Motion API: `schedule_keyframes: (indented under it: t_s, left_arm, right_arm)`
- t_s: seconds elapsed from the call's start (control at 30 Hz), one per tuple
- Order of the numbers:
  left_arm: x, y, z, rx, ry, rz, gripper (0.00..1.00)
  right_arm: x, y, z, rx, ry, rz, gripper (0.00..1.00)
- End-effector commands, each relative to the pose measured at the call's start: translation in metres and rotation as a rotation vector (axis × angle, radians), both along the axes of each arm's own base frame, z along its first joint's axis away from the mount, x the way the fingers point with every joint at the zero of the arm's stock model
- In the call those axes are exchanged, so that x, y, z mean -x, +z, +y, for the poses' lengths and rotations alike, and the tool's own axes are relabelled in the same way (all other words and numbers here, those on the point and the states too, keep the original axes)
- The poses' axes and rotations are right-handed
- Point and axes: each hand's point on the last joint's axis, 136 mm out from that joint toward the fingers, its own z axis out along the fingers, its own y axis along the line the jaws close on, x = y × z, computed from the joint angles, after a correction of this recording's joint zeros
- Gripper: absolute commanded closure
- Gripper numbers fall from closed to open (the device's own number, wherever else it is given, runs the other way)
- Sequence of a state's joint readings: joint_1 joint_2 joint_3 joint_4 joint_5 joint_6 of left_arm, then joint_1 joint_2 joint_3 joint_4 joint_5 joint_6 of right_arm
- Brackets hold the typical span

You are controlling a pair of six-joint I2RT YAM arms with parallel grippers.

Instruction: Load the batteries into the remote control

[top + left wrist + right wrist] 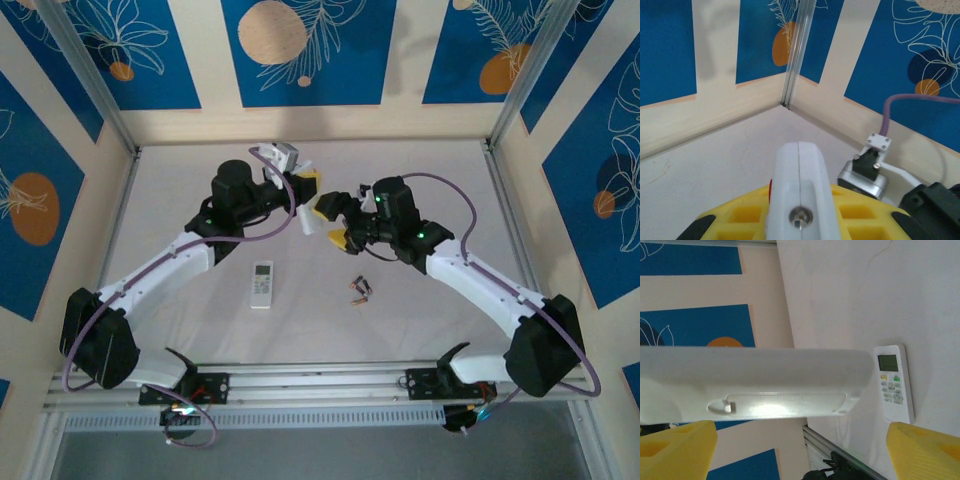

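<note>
Left gripper [799, 220] clamped on remote [755, 380], held above table [430, 180]. Right gripper [332, 222] spread wide just beside it, gripping nothing. Batteries [359, 291] loose on table, near-right of centre. Second remote [261, 284] flat, left of batteries.

From above, we are seeing the left gripper [308, 188] and the right gripper [333, 224] facing each other over the middle of the table [430, 180]. The raised remote [305, 222] is sitting between the left gripper's fingers and lying crosswise just ahead of the right gripper's wide-apart fingers. A second remote [262, 284] is lying flat on the table, nearer the arm bases. The batteries [359, 290] are lying together to its right, apart from it, on the near side of the right gripper.
</note>
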State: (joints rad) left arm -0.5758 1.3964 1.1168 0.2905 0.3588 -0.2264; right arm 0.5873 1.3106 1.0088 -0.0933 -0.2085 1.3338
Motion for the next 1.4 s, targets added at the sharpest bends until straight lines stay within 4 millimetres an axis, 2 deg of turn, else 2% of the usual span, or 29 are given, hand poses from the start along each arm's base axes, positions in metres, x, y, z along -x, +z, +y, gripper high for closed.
schedule_keyframes:
  t_s: [0.0,0.3,0.43,0.53,0.63,0.9,1.13,1.37]
  left_arm:
    - [0.003,0.019,-0.002,0.051,-0.036,-0.042,1.0]
    - [0.01,0.023,-0.005,0.074,-0.073,-0.065,1.0]
    - [0.014,0.027,-0.005,0.089,-0.09,-0.086,1.0]
    - [0.022,0.029,-0.01,0.091,-0.148,-0.105,1.0]
    - [0.032,0.032,-0.016,0.102,-0.219,-0.106,1.0]
    - [0.035,0.034,-0.012,0.096,-0.205,-0.138,1.0]
    - [0.025,0.029,-0.009,0.08,-0.149,-0.131,1.0]
    - [0.002,0.016,0.002,0.021,-0.008,-0.096,1.0]
  right_arm:
    - [-0.003,0.01,0.009,-0.041,0.018,0.009,0.16]
    - [-0.008,0.004,0.004,-0.021,-0.022,0.024,0.15]
    - [-0.009,-0.012,-0.008,0.046,-0.096,0.104,0.25]
    - [-0.009,-0.02,-0.015,0.08,-0.135,0.133,0.27]
    - [-0.009,-0.026,-0.015,0.089,-0.142,0.147,0.34]
    - [-0.006,-0.042,-0.022,0.145,-0.168,0.209,0.45]
    - [-0.001,-0.05,-0.025,0.186,-0.18,0.257,0.48]
    - [0.008,-0.057,-0.019,0.184,-0.142,0.285,0.5]
